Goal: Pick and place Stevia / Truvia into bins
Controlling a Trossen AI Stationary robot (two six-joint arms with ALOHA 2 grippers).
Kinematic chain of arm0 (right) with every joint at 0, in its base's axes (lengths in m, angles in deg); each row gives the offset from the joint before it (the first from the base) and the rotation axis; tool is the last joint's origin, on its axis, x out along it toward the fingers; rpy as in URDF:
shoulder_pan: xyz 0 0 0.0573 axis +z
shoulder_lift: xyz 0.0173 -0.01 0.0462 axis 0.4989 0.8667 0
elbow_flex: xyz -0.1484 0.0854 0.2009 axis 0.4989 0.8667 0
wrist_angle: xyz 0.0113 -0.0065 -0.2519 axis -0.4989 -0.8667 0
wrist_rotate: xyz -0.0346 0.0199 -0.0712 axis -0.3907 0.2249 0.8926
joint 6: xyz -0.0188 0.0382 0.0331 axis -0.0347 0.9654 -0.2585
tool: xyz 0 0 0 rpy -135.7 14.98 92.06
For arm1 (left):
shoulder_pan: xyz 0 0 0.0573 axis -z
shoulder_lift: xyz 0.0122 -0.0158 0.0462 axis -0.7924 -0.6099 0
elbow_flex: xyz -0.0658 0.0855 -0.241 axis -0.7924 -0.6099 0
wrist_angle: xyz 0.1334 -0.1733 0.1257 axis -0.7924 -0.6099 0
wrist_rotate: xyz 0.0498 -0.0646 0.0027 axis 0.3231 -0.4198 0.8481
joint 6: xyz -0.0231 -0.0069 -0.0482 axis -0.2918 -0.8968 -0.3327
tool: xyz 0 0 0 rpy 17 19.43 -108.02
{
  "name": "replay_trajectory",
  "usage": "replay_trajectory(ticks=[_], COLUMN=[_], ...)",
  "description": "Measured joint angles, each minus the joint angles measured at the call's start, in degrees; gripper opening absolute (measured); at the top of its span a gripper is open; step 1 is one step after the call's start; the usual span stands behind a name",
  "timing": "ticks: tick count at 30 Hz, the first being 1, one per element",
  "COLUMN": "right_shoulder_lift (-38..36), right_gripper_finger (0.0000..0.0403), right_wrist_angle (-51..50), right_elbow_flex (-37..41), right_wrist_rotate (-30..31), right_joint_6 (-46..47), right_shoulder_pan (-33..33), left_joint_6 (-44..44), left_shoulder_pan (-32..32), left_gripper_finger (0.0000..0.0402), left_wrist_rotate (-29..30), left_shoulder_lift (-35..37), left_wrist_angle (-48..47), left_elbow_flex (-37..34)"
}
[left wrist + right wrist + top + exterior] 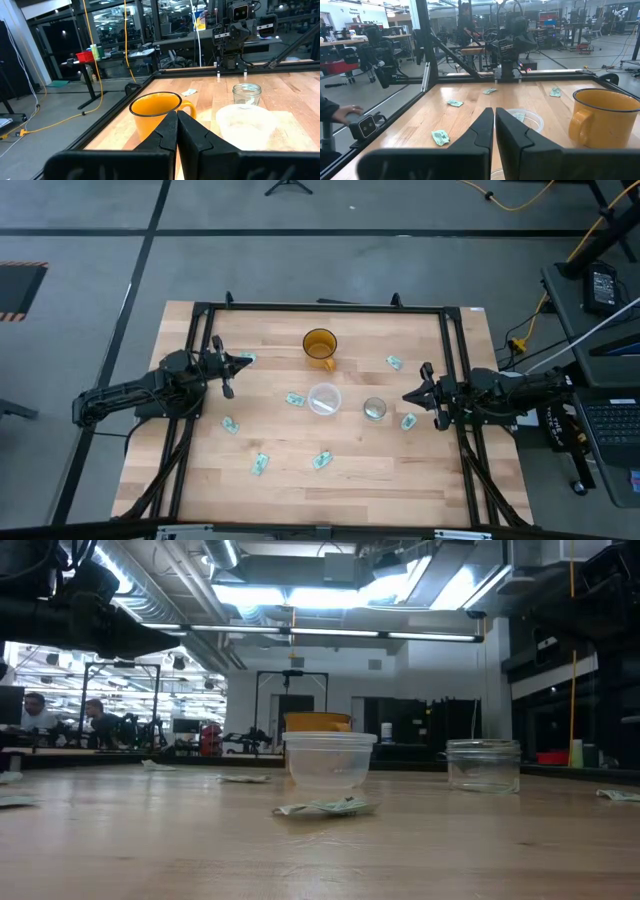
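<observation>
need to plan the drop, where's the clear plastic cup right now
In the high view the clear plastic cup stands mid-table, just below the amber mug and left of the small glass jar.

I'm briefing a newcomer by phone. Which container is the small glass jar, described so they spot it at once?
Start at the amber-orange handled mug near the wooden table's far edge. Nearer the table's middle sits a clear, wide plastic cup. The small glass jar stands apart from it toward the right arm: narrower, with a greyish look from above.

Amber mug [605,117], clear cup [522,119], scattered packets [440,137] beyond nearly closed jaws.
</observation>
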Motion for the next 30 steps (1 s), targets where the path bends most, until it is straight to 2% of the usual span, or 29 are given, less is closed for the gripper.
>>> replay_trajectory(ticks=[30], right_shoulder_lift=[0.0], right_gripper_finger=[0.0023], right_wrist_angle=[0.0], right_elbow_flex=[0.0], right_wrist_rotate=[0.0], right_joint_6=[3.1], right_shoulder_pan=[0.0], left_joint_6=[0.0], left_shoulder_pan=[0.0], left_gripper_finger=[0.0002], left_wrist_rotate=[0.0], left_shoulder_lift=[0.0], left_wrist_angle=[0.0], left_elbow_flex=[0.0])
